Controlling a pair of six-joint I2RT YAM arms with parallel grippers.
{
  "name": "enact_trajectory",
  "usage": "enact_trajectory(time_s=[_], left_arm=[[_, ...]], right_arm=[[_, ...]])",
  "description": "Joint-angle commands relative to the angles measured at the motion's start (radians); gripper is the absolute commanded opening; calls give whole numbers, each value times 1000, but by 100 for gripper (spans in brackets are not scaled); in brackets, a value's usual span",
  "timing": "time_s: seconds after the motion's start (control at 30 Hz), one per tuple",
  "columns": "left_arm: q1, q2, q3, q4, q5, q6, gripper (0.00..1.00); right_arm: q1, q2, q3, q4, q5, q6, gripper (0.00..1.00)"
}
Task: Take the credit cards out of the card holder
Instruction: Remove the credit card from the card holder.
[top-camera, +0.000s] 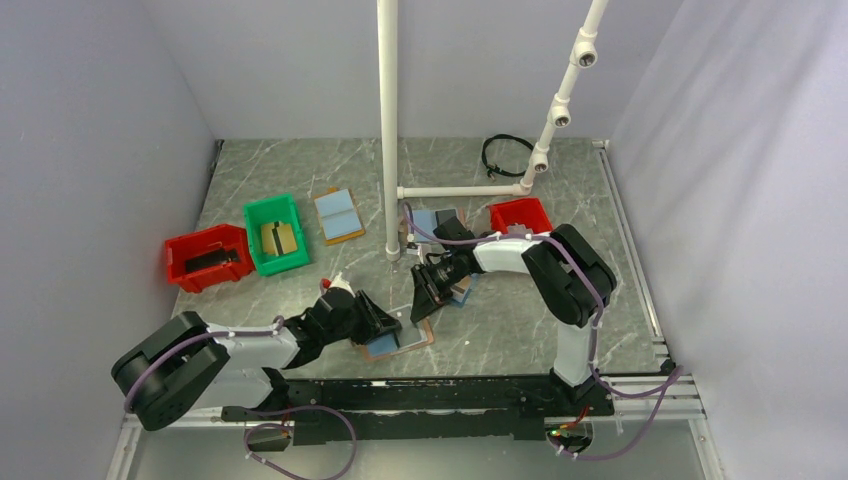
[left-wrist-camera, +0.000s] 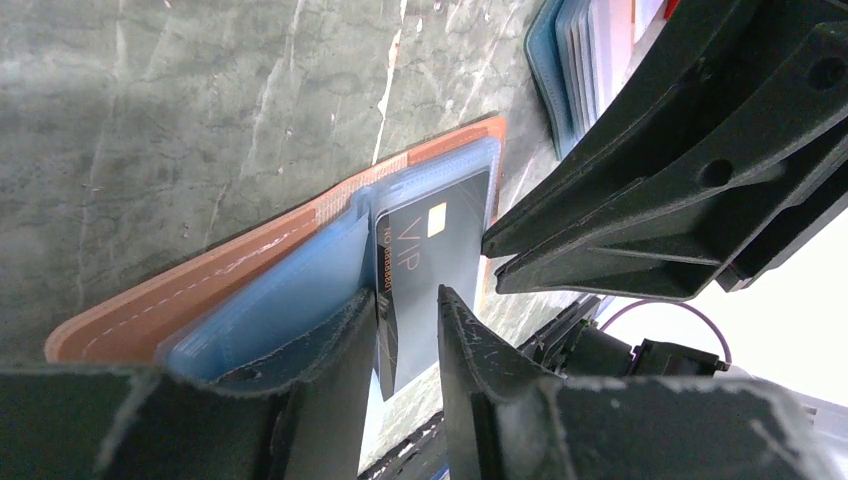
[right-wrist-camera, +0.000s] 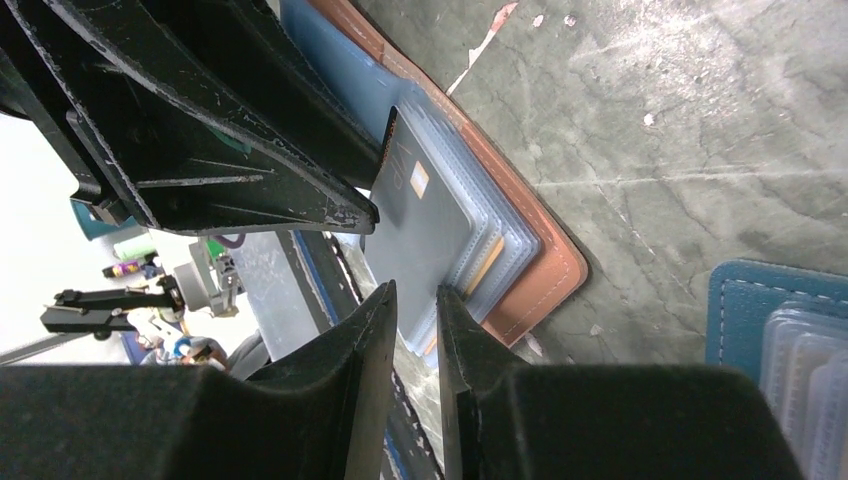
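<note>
The stiff, slick VIP card (left-wrist-camera: 420, 262) wants an edge pinch; left fingers (left-wrist-camera: 330, 370) straddle it slightly open, right fingers (right-wrist-camera: 370, 380) sit nearly closed by the card holder (left-wrist-camera: 250, 262), grips unclear.

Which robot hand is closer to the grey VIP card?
Left, probably: the card pokes between the fingers of the left gripper. The right gripper sits at its other edge.

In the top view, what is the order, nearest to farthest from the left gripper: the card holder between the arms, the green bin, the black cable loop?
From the left gripper:
1. card holder, at its fingertips.
2. green bin, back and left.
3. black cable loop, far back, to the right.
</note>
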Motion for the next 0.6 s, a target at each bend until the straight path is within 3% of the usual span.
enact_trajectory(time_s=[0.0, 0.1, 0.23, 0.57], left_arm=[[-11, 33, 6, 35, 9, -8, 34], [-11, 21, 6, 23, 4, -8, 25], [-10, -10, -5, 14, -6, -7, 0], [-10, -175, -65, -7, -15, 63, 0]], right_arm=[[49, 55, 8, 13, 24, -16, 24], [49, 64, 15, 3, 22, -20, 24], [48, 61, 18, -6, 33, -27, 24], [18, 37, 23, -17, 44, -47, 26]])
